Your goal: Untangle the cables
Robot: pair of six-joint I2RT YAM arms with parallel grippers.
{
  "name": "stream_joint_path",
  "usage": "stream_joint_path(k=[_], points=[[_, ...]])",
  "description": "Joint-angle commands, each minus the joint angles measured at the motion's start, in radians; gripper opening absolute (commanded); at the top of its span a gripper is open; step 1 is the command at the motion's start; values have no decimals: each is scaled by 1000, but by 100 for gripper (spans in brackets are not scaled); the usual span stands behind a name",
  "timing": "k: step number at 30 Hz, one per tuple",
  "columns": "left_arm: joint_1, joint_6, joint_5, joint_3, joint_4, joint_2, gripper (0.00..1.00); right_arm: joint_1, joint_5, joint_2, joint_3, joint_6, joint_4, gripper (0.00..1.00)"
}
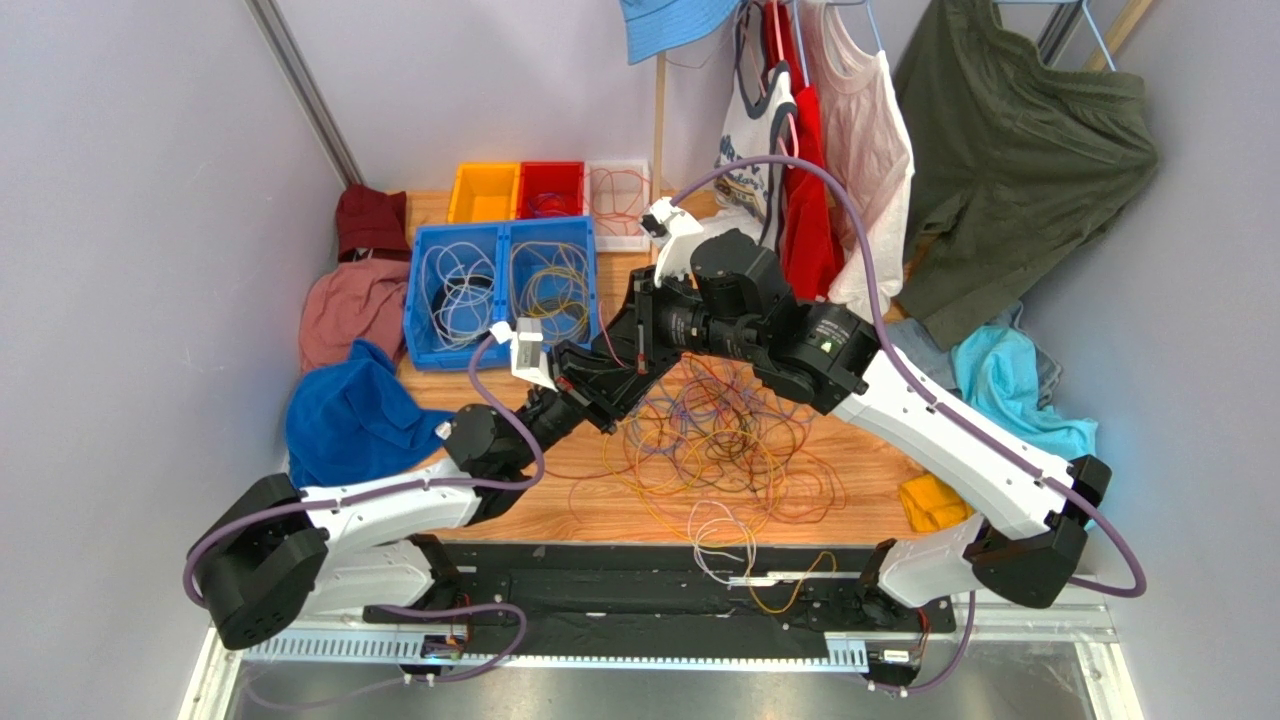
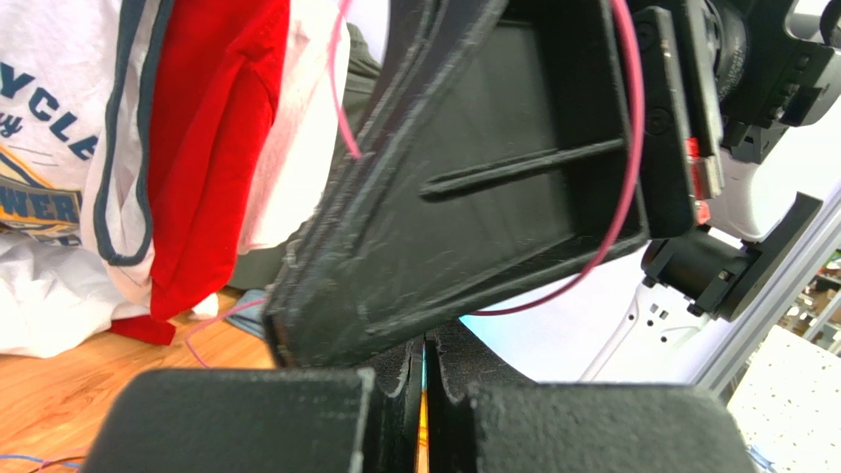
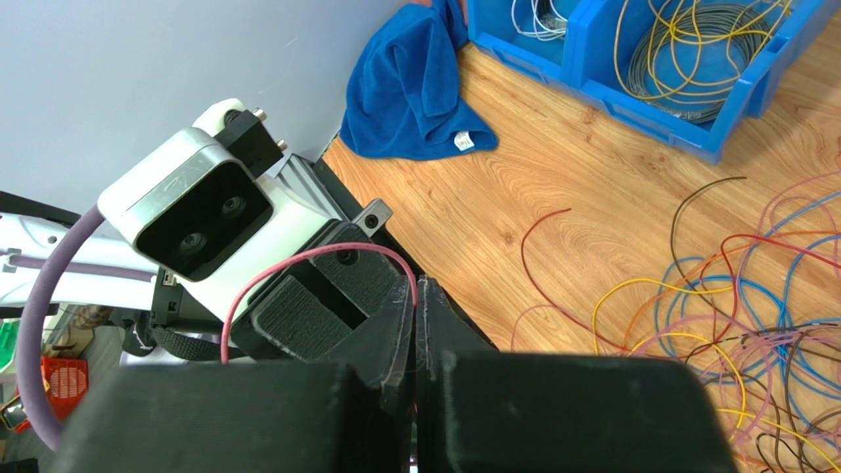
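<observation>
A loose tangle of cables (image 1: pixel 729 435) in orange, yellow, purple, red and brown lies on the wooden table, and part of it (image 3: pixel 730 296) shows in the right wrist view. Above its left edge the two grippers meet tip to tip. My right gripper (image 3: pixel 417 340) (image 1: pixel 643 333) is shut on a red cable (image 3: pixel 326 252) that arches out of its jaws over the left gripper's fingers (image 3: pixel 306 310). My left gripper (image 2: pixel 425 384) (image 1: pixel 619 372) is shut. The red cable (image 2: pixel 530 304) passes close to its tips. Whether they pinch it is hidden by the right gripper's finger (image 2: pixel 474 197).
Blue bins (image 1: pixel 504 285) holding coiled cables stand at the back left, with orange (image 1: pixel 484 192), red (image 1: pixel 552 188) and white (image 1: pixel 619 195) bins behind. A blue towel (image 1: pixel 353 420) lies at the left. Clothes (image 1: pixel 1022 150) hang at the back right, above a cyan cloth (image 1: pixel 1014 383).
</observation>
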Motion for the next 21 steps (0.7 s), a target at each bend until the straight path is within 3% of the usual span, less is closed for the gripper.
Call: stream_joint_path(k=[1,6,9,12,16,18,19,21], points=[[2,-26,-4,6,185,-11,0,7,-2,-49,-4,-6,30,0],[2,19,-114,-109,84,-135,0,7,19,-94,-24,-42,2,1],[2,59,-151,-149,-96,-286,0,7,57,-132,-47,-65,-7,1],[2,100,-204,-122,-493,-454,0,7,82,-150,-55,-85,-25,0],[2,71,-341,-76,-841,-631,0,7,90,-150,-32,-95,-39,0],[2,54,-398,-68,-977,-698,18,7,94,-135,-18,-100,-54,0],[2,54,-401,-67,-1010,-718,38,7,97,-132,-13,-105,-62,0],[2,47,-401,-62,-1093,-772,56,7,113,-121,-9,-109,-70,0]])
